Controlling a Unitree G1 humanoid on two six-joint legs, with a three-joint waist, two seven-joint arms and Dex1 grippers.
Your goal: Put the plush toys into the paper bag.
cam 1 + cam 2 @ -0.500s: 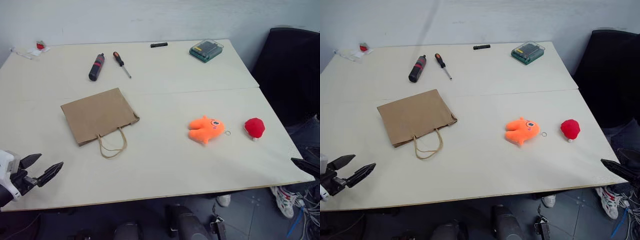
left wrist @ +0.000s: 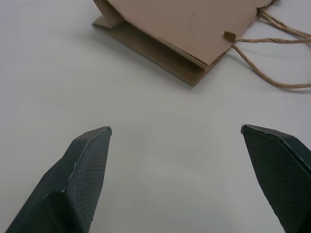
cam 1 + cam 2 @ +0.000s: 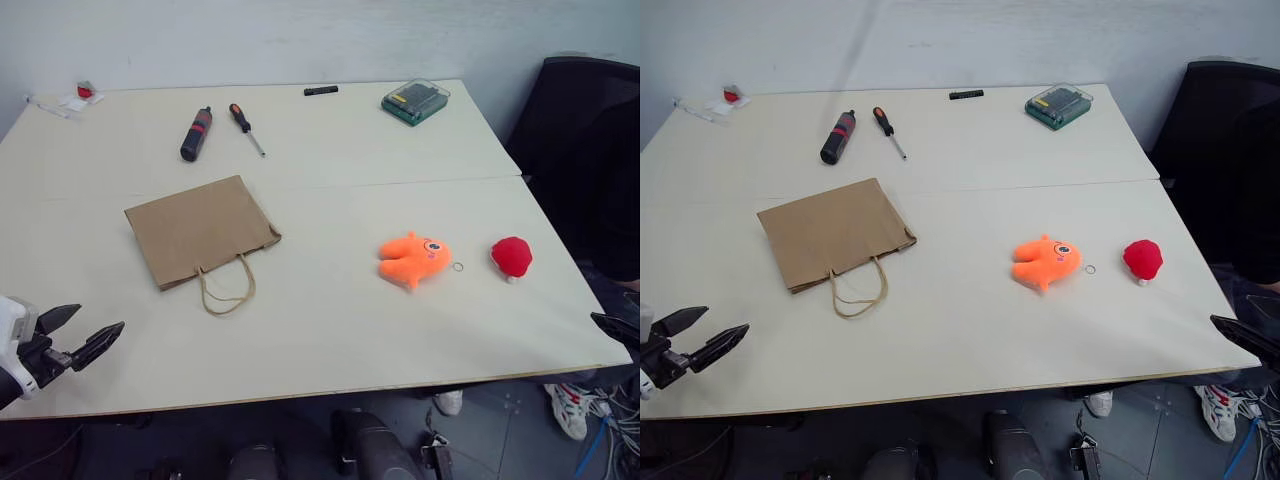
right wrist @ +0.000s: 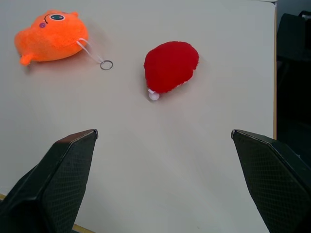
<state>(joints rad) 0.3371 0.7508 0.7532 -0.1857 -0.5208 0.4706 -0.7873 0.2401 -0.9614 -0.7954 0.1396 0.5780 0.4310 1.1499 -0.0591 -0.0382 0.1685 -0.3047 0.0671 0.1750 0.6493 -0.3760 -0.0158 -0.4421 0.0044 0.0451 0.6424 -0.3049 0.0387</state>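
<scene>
Paper bag [image 3: 200, 231] lay flat on the pale table [image 3: 340, 330], left of centre in the head view, its mouth and the two cord handles [image 3: 226, 288] toward the lower edge of the frame. Orange plush toy [image 3: 412, 258] sat right of centre, key ring [image 3: 458, 267] trailing on its right side. Red plush toy [image 3: 511, 257] lay just right of that ring, not touching it, well apart from the bag.

Left gripper [image 3: 78, 340] hung at the lower left over the table's near edge, fingers spread wide, nothing between them. Right gripper [image 4: 165, 141] hovered over bare table near the red toy, fingers likewise wide apart and empty.

Upper part of frame: a black-and-red tool [image 3: 195, 133], a screwdriver [image 3: 244, 128], a green case [image 3: 414, 101].
</scene>
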